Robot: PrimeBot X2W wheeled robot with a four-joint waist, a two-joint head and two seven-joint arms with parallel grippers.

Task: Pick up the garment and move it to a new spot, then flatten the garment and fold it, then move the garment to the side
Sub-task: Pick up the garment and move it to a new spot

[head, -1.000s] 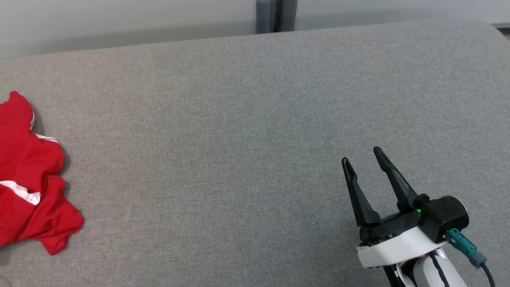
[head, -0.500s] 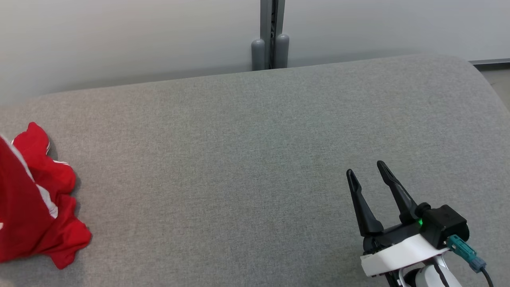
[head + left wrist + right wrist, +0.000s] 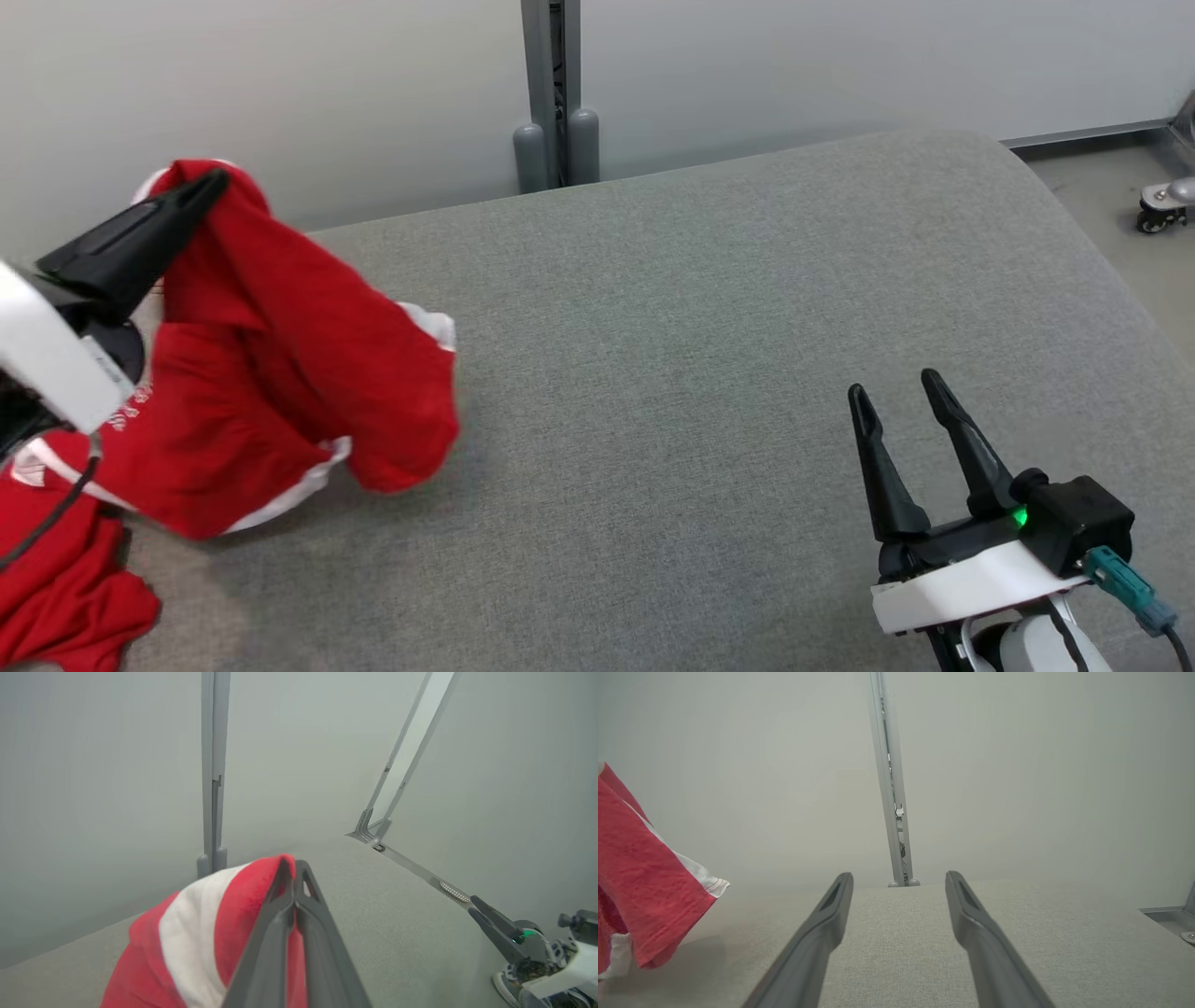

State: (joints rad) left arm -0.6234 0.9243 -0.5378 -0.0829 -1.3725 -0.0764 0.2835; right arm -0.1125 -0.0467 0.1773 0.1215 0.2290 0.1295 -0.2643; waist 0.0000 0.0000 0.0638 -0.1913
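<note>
The garment (image 3: pixel 280 373) is a red shirt with white trim. It hangs lifted over the left part of the grey cushion, with another red garment lying on the surface at the bottom left. My left gripper (image 3: pixel 210 182) is shut on a fold near the garment's top; in the left wrist view the closed fingers (image 3: pixel 294 914) pinch red and white cloth (image 3: pixel 205 933). My right gripper (image 3: pixel 898 390) stands open low over the cushion at the lower right, nothing between its fingers (image 3: pixel 822 933). The garment's hanging edge (image 3: pixel 649 886) shows at the left of the right wrist view.
The grey cushion (image 3: pixel 700 327) spreads wide between the garment and the right gripper. A pale wall with a grey post (image 3: pixel 551 93) runs behind it. Past the cushion's rounded right edge lies floor with a small caster (image 3: pixel 1158 205).
The left gripper has come into view carrying the garment up and rightward off the cushion. The head camera has shifted, showing more wall and floor. The right gripper stays open.
</note>
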